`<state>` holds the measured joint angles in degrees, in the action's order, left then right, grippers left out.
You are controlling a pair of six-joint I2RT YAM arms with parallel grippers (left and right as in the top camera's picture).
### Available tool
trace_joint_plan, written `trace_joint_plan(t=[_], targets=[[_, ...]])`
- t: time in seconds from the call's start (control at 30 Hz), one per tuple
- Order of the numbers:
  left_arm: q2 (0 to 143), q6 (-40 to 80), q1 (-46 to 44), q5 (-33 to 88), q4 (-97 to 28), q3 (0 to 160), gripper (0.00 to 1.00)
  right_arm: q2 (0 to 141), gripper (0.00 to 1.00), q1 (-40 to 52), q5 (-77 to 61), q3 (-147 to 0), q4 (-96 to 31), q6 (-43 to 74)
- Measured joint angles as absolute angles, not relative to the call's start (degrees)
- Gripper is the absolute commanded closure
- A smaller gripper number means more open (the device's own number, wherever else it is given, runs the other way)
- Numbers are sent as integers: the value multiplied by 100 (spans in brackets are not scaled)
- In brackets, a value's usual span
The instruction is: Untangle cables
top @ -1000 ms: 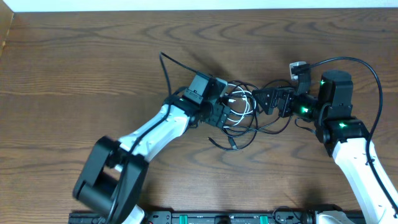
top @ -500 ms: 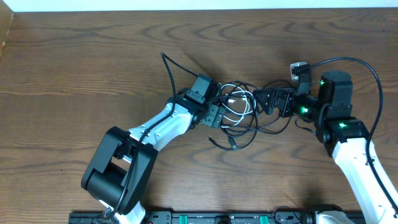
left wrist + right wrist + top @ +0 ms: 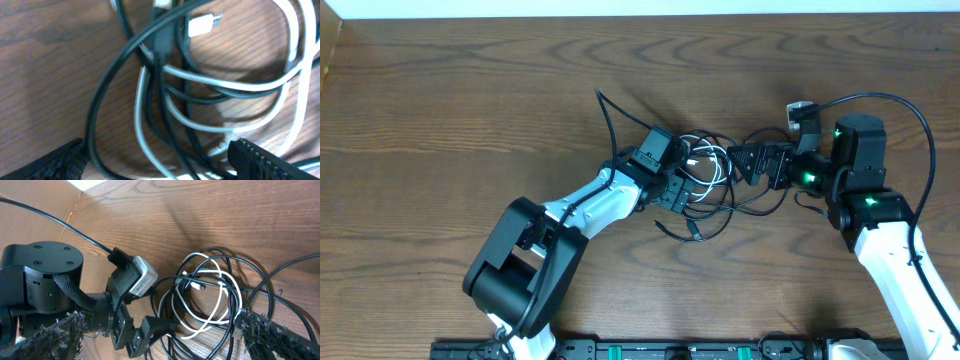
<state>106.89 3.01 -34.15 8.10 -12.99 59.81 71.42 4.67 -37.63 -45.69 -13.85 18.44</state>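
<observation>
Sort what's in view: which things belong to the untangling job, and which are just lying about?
Job: black cables, white cable, left gripper, right gripper, both open at the tangle.
Not the job: wooden table; thick cable fixed to the right arm.

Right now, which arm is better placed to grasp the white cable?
Probably left: the left gripper, open, sits over the white cable, loops between its fingers. The right gripper, also open, is further off.

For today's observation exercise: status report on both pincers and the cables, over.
Left pincer open, low over the cables. Right pincer open, empty, beside them. All tangled on table, white looped among black. Nothing else seen in the way.
</observation>
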Motion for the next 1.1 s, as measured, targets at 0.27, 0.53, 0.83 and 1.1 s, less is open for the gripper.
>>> trace_joint_plan(t=[0.27, 0.53, 0.83, 1.1], targets=[[10718, 327, -3415, 849, -1297, 5981, 92, 7142, 1, 467, -3763, -4569, -1433, 1841], [10718, 329, -3420, 869, -1299, 5981, 93, 7142, 1, 467, -3763, -4569, -1509, 1841], [8866, -1846, -3420, 864, -1328, 5981, 93, 7142, 1, 467, -3774, -4569, -1544, 1603], [7214, -3159, -3420, 843, -1304, 5990, 93, 7142, 4, 467, -4307, -4569, -1232, 1378]])
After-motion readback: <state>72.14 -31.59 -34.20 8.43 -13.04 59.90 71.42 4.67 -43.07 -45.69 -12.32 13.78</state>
